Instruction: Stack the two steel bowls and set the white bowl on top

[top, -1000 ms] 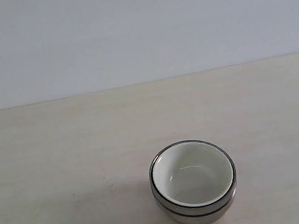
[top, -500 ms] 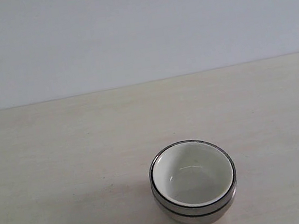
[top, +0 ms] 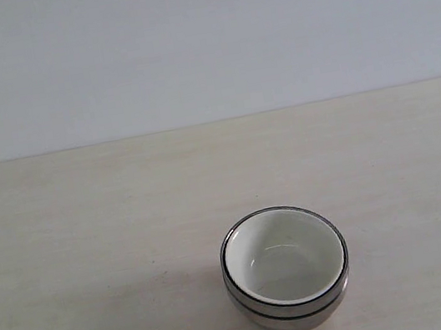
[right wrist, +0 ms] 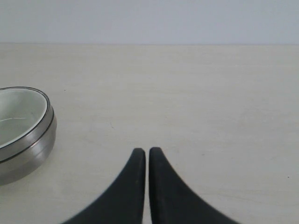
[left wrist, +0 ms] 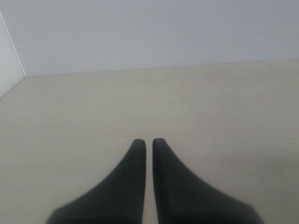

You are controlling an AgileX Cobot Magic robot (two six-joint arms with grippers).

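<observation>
The two steel bowls [top: 292,315] stand nested on the pale table, near its front edge and right of centre, their rims showing as two bands. The white bowl [top: 283,260] sits inside them on top. The right wrist view shows the same steel stack [right wrist: 28,149] with the white bowl [right wrist: 16,116] in it, off to one side of my right gripper [right wrist: 147,151], which is shut with nothing in it and apart from the stack. My left gripper [left wrist: 145,142] is shut too, over bare table. Neither gripper appears in the exterior view.
The light wooden table [top: 86,221] runs back to a plain grey wall [top: 200,41]. In the left wrist view a corner of the wall [left wrist: 11,51] meets the table edge.
</observation>
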